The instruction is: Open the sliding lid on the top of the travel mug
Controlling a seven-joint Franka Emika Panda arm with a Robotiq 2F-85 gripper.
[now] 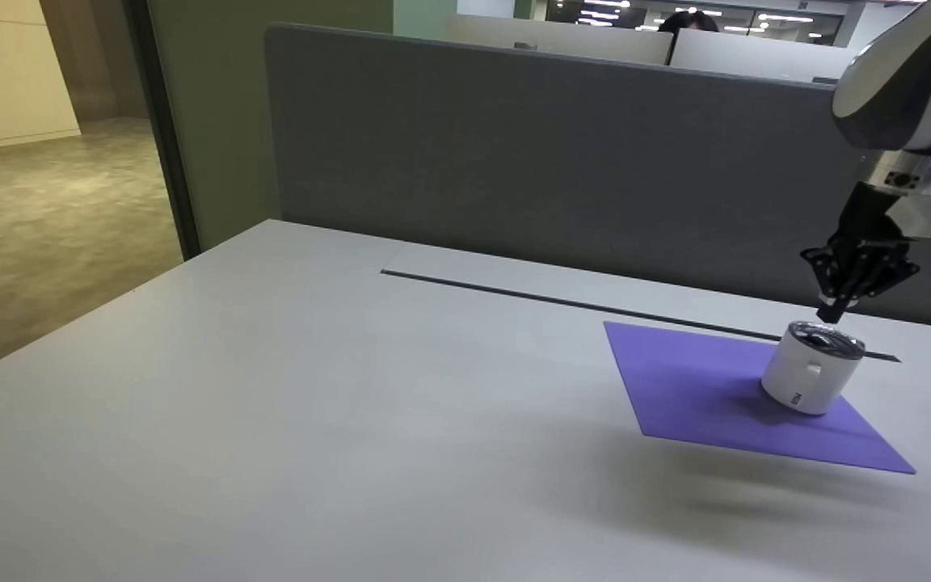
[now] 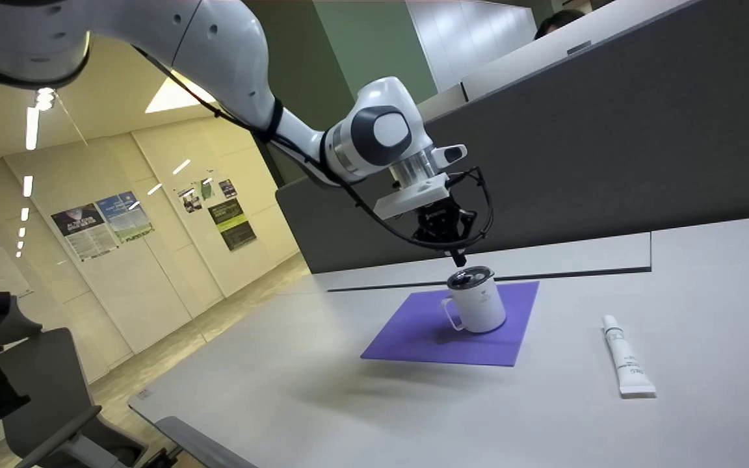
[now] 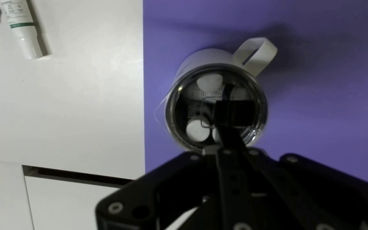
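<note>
The sliding lid [image 1: 827,340], a dark, glossy round cap with a silvery ring, is sitting on top of the white cylindrical travel mug [image 2: 478,311], which is standing upright on the thin purple mat [image 1: 676,376]. Over that cap the black two-fingered gripper [image 1: 832,312] is hanging with its fingertips together, holding nothing, so the coming move is turning on this: the lid is lying straight below the tips, seemingly with little room between, though the views are not settling whether they are touching. In the wrist view the tips are covering part of a faint rounded outline [image 3: 207,110] in the lid, perhaps the slider; which way it runs is not showing clearly. The slim white looped handle [image 3: 265,52] is pointing away from the gripper's body, likely leaving its path free. On the white table [image 1: 312,404], a slender white squeeze tube [image 2: 627,363] is lying well apart from the mug.
</note>
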